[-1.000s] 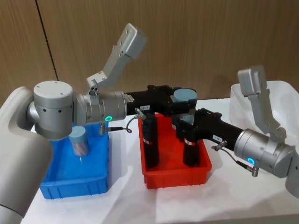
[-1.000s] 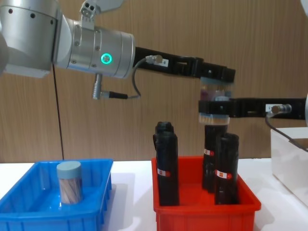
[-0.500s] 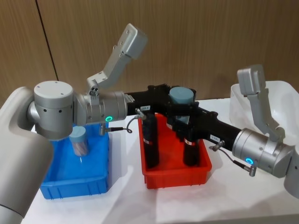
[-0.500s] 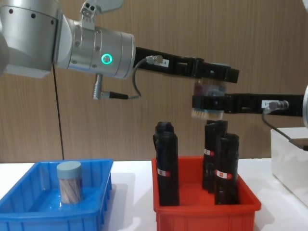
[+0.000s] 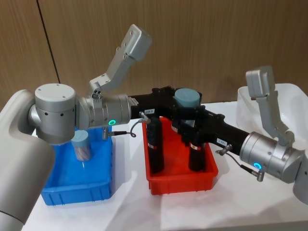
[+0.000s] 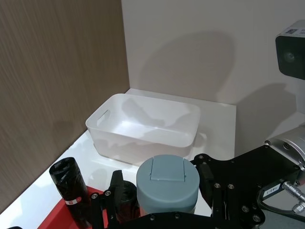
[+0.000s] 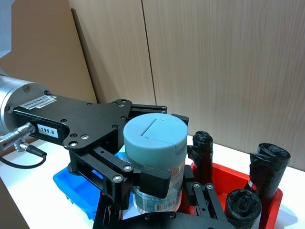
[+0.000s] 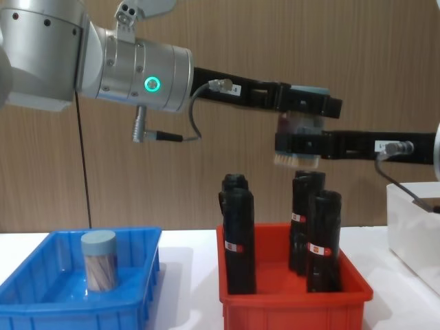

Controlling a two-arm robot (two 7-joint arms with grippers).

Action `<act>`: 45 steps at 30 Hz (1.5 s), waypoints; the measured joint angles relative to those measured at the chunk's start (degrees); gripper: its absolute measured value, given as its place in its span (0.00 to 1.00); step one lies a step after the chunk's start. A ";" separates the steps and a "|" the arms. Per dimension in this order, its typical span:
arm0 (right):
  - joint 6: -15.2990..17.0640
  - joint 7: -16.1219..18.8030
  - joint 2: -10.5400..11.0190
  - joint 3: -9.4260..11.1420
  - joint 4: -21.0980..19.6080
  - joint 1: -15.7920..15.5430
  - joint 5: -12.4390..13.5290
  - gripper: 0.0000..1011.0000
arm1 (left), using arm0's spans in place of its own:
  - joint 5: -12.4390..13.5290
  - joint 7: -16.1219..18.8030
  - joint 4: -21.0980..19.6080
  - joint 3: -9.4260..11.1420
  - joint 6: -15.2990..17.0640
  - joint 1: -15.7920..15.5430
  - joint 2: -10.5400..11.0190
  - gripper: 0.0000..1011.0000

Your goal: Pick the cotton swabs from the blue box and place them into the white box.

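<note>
A jar of cotton swabs point(image 5: 186, 98) hangs in mid-air over the far side of the red bin point(image 5: 183, 185), above the tops of the black rolls point(image 5: 155, 144) standing in it. The left tool point(image 8: 306, 105) clasps it just under the lid. The right tool point(image 8: 297, 146) clasps its lower body. A second jar point(image 5: 81, 144) stands upright in the blue box point(image 5: 77, 195) at left. The open-topped white box point(image 5: 288, 90) sits far right, with bare bench point(image 5: 231, 202) between it and the red bin.

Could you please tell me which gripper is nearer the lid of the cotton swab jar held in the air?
Left. The left gripper is open around the cotton swab jar just beneath its lid; the right gripper sits lower down, around the jar's body.
</note>
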 joint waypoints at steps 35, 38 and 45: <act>-7.07 -14.12 3.36 4.29 10.46 0.44 -2.87 0.63 | 0.00 0.00 0.00 0.01 -0.01 0.00 0.00 0.99; -7.49 -15.09 3.69 4.81 11.17 0.63 -2.92 0.63 | 0.00 -0.01 0.00 0.01 -0.01 0.00 0.00 0.99; -8.77 -18.29 4.90 6.77 14.22 1.57 -3.34 0.63 | 0.00 -0.01 0.00 0.01 -0.01 0.00 0.00 0.99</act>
